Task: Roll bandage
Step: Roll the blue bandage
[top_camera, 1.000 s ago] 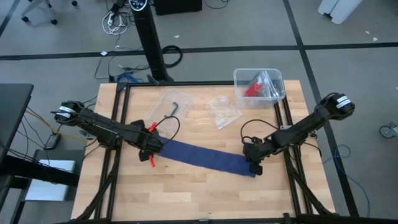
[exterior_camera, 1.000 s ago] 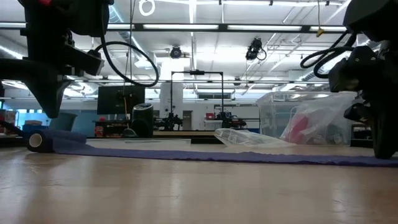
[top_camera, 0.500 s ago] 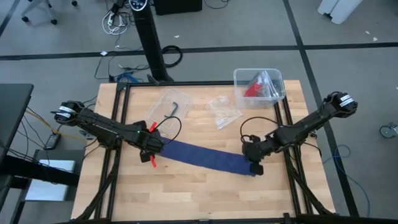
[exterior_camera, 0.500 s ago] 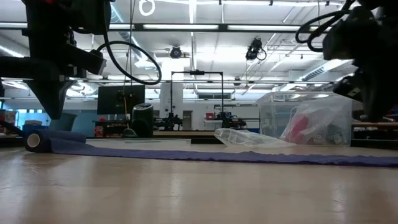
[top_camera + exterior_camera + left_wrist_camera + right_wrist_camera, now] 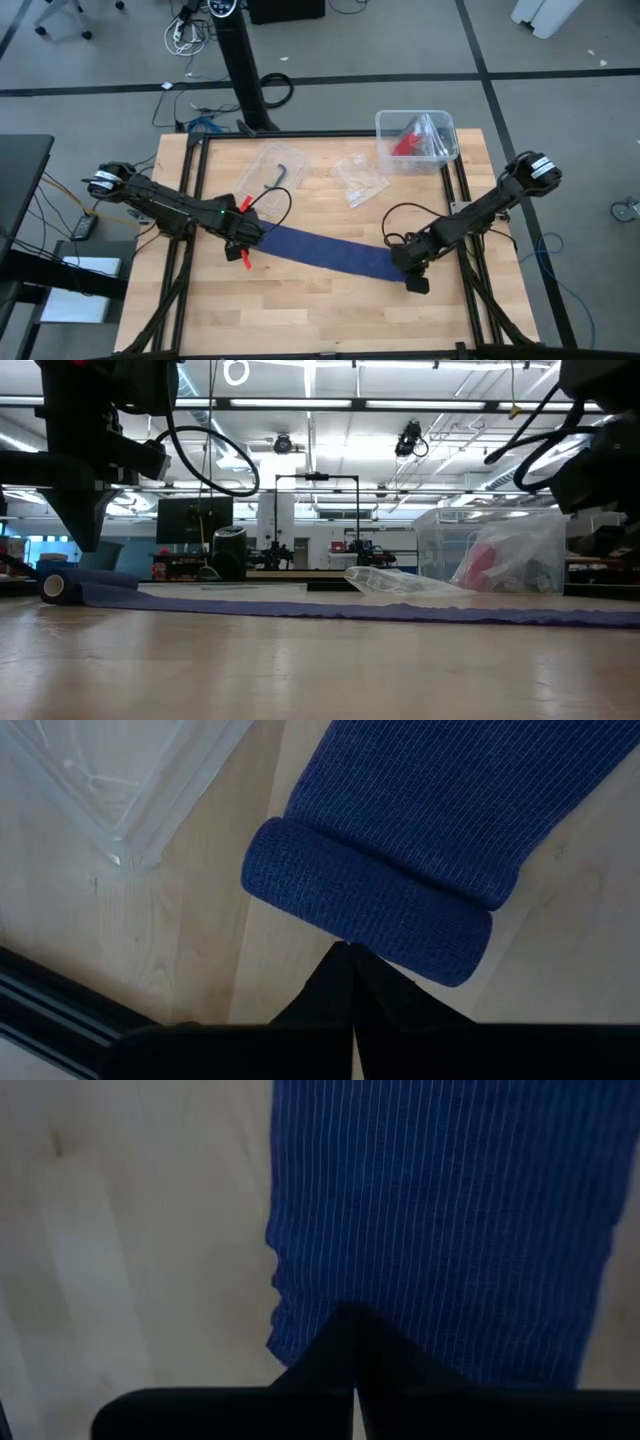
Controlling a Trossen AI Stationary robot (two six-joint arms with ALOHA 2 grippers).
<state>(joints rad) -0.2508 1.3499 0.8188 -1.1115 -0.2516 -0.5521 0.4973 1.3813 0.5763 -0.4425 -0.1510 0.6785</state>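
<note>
The long dark navy-blue ribbed fabric bandage (image 5: pixel 328 254) is lying flat across the middle of the pale wooden counter (image 5: pixel 300 320), running from about nine o'clock toward four o'clock. Its nine-o'clock end is already turned over into a small tight roll (image 5: pixel 365 902); everything else is lying unrolled.

The left hand (image 5: pixel 246 240) is sitting just behind that roll, its two dark fingers pressed together into one blunt tip that is held in the air a little above the roll, not touching it. The right hand (image 5: pixel 412 277) is hovering over the four-o'clock end of the strip, fingers likewise pressed together and pinching nothing.

Judging by this, the rolling is only just starting: one or two turns are made and most of the length is waiting. The next move is calling for the left hand to be nudging the roll along the strip toward four o'clock, squarely so the edges are staying aligned, while the right hand is pressing the far end down to keep the fabric taut and stop it sliding.
</note>
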